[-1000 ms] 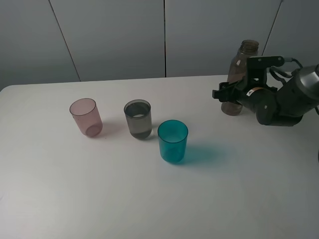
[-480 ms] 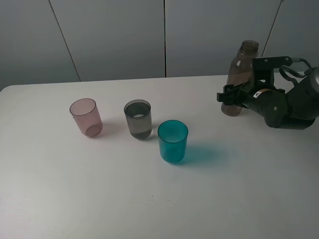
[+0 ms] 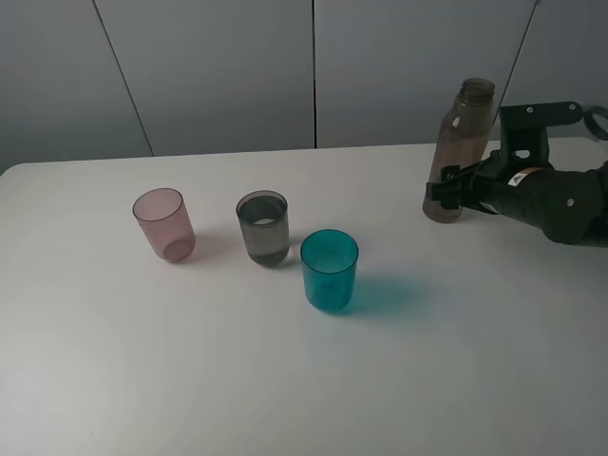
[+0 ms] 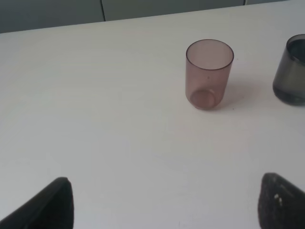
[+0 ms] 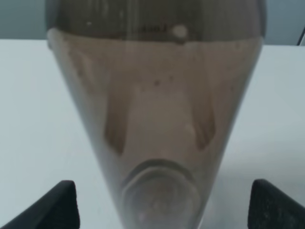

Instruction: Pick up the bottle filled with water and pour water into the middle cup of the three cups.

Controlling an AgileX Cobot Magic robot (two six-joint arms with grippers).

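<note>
The right gripper (image 3: 445, 189) covers part of the bottle (image 3: 460, 142) low down. Most of its arm runs off the picture's side. In the left wrist view, the middle cup (image 4: 291, 71) is cut by the edge.

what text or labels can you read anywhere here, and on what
None can be read.
Small orange and white sticker on the right arm: too small to read.
Faint embossed mark on the bottle near the water line: too blurred to read.
The three cups and the table show no writing.
</note>
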